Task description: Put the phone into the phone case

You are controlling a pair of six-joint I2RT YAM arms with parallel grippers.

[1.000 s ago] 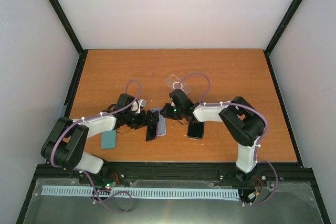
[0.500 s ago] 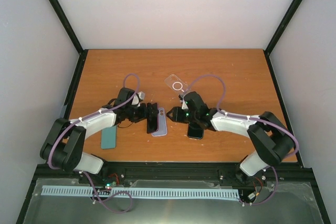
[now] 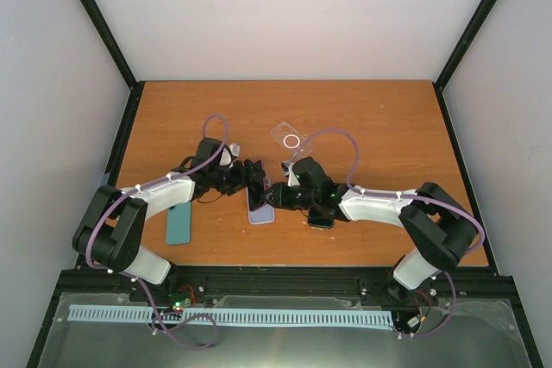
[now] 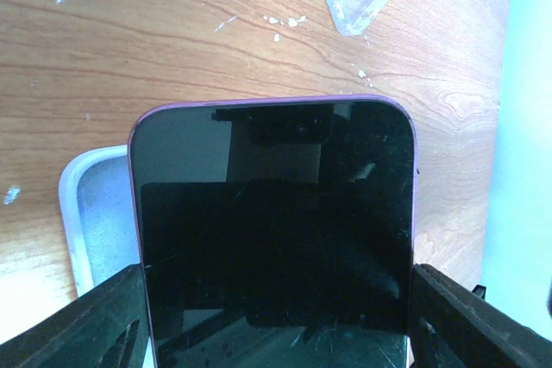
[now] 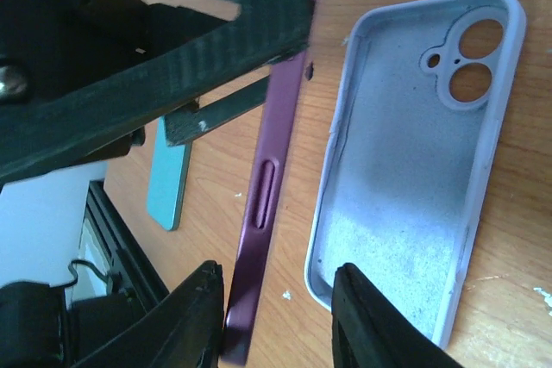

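Your left hand is clenched on the purple phone by its long edges, the empty lilac case lies on the bench just beyond and beneath it, ahead of your released right hand, so the phone is not yet seated.

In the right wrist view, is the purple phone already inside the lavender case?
No, the lavender case lies empty with its inner side up, and the purple phone is held in the air by the left gripper beside it.
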